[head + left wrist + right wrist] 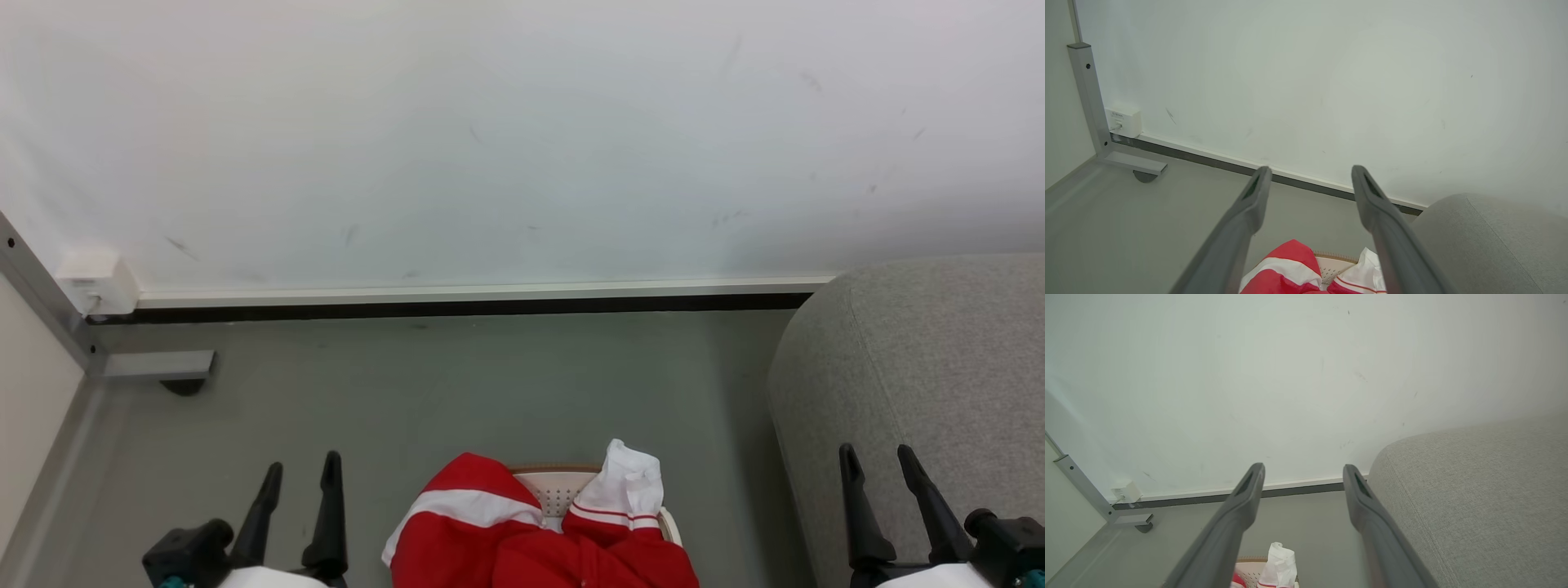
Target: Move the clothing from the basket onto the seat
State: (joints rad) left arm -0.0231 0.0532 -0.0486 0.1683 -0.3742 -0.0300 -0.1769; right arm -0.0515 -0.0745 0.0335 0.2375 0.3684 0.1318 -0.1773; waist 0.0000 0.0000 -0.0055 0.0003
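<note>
Looks like the very start to me, nothing's been grabbed yet. The red sports clothing with white bands and trim (522, 555) is heaped in the small cream-white perforated plastic basket with the brown rim (559, 490). It spills over the basket's left side, and a white-cuffed bit pokes up at its right. The large grey fabric-upholstered seat with rounded edges (922, 367) stands just right of the basket, and the part I can see has nothing on it.

The left gripper (303, 464) hangs left of the basket, long dark fingers spread apart and empty. The right gripper (877, 451) is on the basket's other side, in front of the seat's edge, also spread with nothing in it.

So the step in hand is the first reach. One arm needs to drop onto the heap, get its fingers either side of a thick fold and pinch. It should lift high enough to clear the basket's rim (loose fabric could drag the light basket along) before swinging right onto the seat.
</note>
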